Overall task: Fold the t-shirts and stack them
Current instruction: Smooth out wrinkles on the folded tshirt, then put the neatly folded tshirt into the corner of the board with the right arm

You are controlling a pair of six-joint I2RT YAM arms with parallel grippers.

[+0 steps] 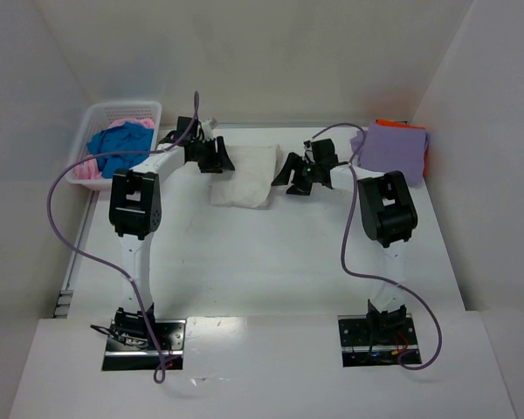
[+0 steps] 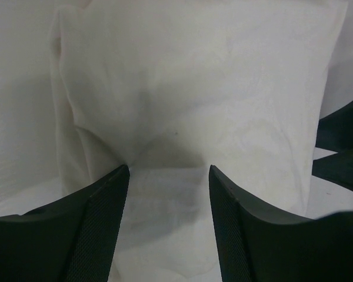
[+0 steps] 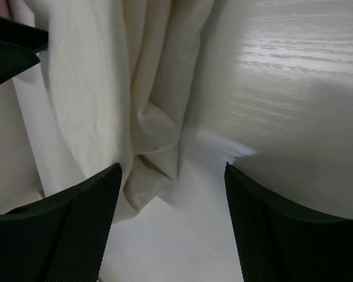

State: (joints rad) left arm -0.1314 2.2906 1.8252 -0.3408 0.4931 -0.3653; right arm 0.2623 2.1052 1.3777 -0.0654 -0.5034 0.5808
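Both arms are out at the far middle of the counter (image 1: 271,262), and the cream-white shirt (image 1: 243,179) lies right between them, folded down to a compact, nearly square pad. The left claw (image 1: 214,157) sits at its left edge, pointing across it. The right claw (image 1: 307,175) sits at its right edge, facing back the other way.

Left wrist view: jaws standing apart with nothing pinched, and the folded cloth spreads out just ahead of and below the tips. Right wrist view: jaws wide apart too, with a bunched fold of the shirt's edge by one finger and bare counter under the other. No grip on either side!

The fold looks done, so stacking looks next. The lavender shirt (image 1: 393,147) sits on the orange shirt (image 1: 389,122) at the far right corner, well to the right of the cream pad. The right arm is clearly the nearer one.

Over in the basket (image 1: 96,113) at far left, the blue shirt (image 1: 118,144) and pink shirt (image 1: 87,170) wait unfolded
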